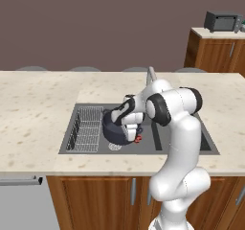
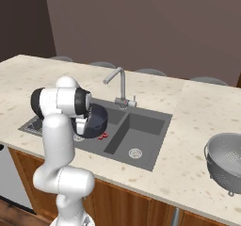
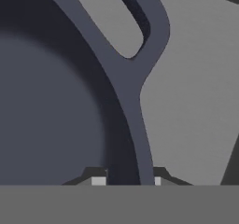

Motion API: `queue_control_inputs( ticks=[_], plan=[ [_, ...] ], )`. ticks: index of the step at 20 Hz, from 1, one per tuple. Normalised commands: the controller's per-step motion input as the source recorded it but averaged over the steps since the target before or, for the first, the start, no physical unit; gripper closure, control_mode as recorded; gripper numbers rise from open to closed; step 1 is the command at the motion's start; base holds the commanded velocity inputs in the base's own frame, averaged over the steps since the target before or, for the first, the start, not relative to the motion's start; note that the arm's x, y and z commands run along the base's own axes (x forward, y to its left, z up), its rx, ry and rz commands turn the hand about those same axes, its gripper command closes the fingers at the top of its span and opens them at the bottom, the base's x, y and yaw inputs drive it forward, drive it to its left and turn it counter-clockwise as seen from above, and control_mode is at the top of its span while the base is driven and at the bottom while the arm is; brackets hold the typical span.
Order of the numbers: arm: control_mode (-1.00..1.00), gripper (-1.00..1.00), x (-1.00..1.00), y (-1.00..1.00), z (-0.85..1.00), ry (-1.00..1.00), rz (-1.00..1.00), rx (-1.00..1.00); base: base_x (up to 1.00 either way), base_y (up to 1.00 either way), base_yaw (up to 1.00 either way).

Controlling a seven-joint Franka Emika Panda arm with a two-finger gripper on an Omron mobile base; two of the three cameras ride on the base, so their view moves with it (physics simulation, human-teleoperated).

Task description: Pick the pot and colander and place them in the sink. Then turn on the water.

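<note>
Now set the pot [image 1: 115, 127] down in the left basin of the sink [image 2: 141, 126], gripper [image 3: 126, 180] straddling its rim, grip or release not discernible; next, judged: back off, fetch the colander [image 2: 227, 160] near the bench's right front edge.

I see my arm hiding much of the pot [image 1: 114, 128]; colander [image 2: 229, 161] cut by the frame edge.
</note>
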Motion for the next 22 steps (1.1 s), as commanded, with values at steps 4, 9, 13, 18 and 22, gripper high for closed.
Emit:
queue_control_inputs(
  ticks=[4,9,13,18,22],
  plan=[
    [-1.00,1.00,0.00,0.00,-0.25,0.00,0.00,0.00,0.00,0.00,0.00],
    [-1.00,-1.00,0.01,0.00,-0.06,0.00,0.00,0.00,0.00,0.00,0.00],
    [-1.00,-1.00,0.00,0.00,0.00,0.00,0.00,0.00,0.00,0.00,0.00],
    [-1.00,-1.00,-0.06,0.00,0.08,0.00,0.00,0.00,0.00,0.00,0.00],
    [-1.00,-1.00,-0.22,0.00,0.42,-0.05,0.00,0.00,0.00,0.00,0.00]
  ],
)
